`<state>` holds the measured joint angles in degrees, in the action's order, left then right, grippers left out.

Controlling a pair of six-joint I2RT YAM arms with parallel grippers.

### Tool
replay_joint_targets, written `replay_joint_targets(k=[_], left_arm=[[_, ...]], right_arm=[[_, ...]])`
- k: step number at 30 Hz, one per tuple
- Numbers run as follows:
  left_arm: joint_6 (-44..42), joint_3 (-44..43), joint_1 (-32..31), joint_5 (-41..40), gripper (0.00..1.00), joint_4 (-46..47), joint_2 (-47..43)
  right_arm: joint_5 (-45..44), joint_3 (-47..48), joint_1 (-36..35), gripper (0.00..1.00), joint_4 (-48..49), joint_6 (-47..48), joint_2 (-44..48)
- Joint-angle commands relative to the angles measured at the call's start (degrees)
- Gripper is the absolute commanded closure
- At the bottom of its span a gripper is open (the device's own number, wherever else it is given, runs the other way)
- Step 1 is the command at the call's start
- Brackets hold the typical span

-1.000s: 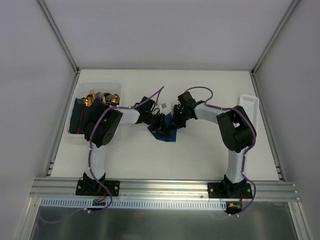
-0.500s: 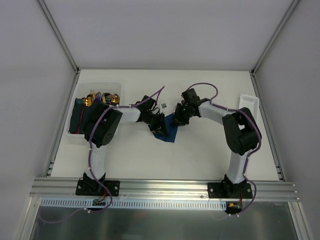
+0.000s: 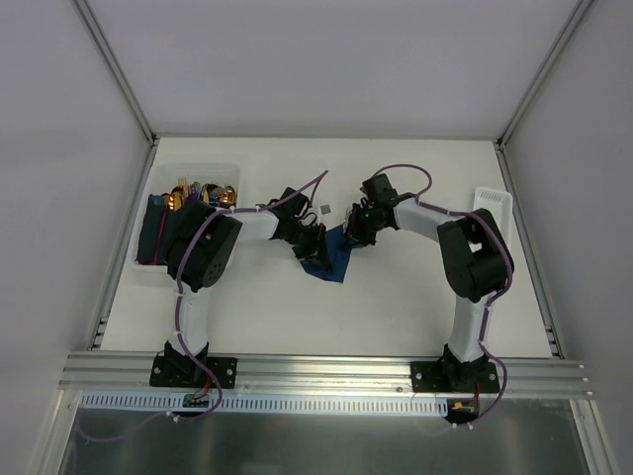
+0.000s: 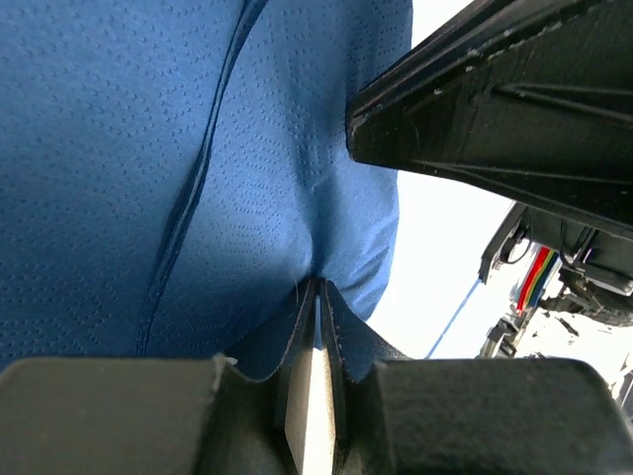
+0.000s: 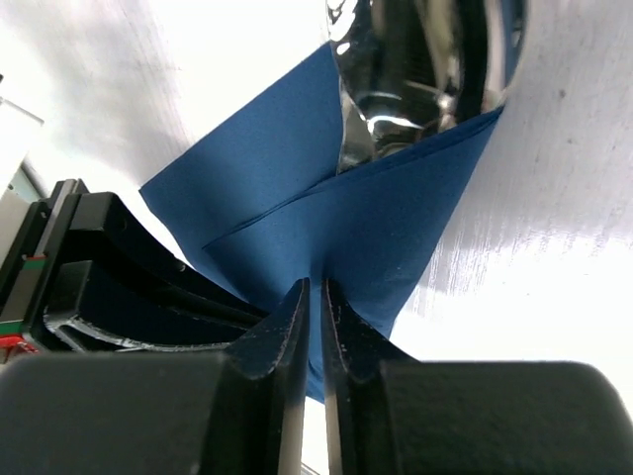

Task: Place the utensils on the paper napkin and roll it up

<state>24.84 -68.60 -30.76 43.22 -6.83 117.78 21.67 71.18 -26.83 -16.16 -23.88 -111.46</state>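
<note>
The navy paper napkin [image 3: 332,259] lies folded at the table's middle, between both grippers. My left gripper [image 3: 313,245] is shut on the napkin's left edge; the left wrist view shows the blue sheet [image 4: 198,178] pinched between its jaws. My right gripper [image 3: 354,230] is shut over the napkin; the right wrist view shows the folded napkin [image 5: 326,228] beneath its jaws. A shiny silver utensil head [image 5: 415,69] pokes out of the fold at the top. The rest of the utensils is hidden inside the napkin.
A clear bin [image 3: 148,198] at the far left holds several dark blue rolls with gold and multicoloured cutlery heads [image 3: 203,193]. A white tray [image 3: 493,206] stands at the right edge. A small grey piece [image 3: 324,209] lies behind the napkin.
My right gripper has moved a little up and right. The left gripper has barely moved.
</note>
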Motion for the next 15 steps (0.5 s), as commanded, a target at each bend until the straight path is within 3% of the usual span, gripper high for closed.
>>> replay_joint_targets(k=[1,15], left_arm=[[-4.2,0.3,0.1,-4.2,0.92,-5.0,1.7],[-6.2,0.6,0.1,-3.8,0.92,-6.4,1.3]], right_arm=[[0.7,2.5,-0.1,0.88,0.3,0.9,-0.3],[0.1,4.4,1.6,0.89,-1.9,0.0,-2.0]])
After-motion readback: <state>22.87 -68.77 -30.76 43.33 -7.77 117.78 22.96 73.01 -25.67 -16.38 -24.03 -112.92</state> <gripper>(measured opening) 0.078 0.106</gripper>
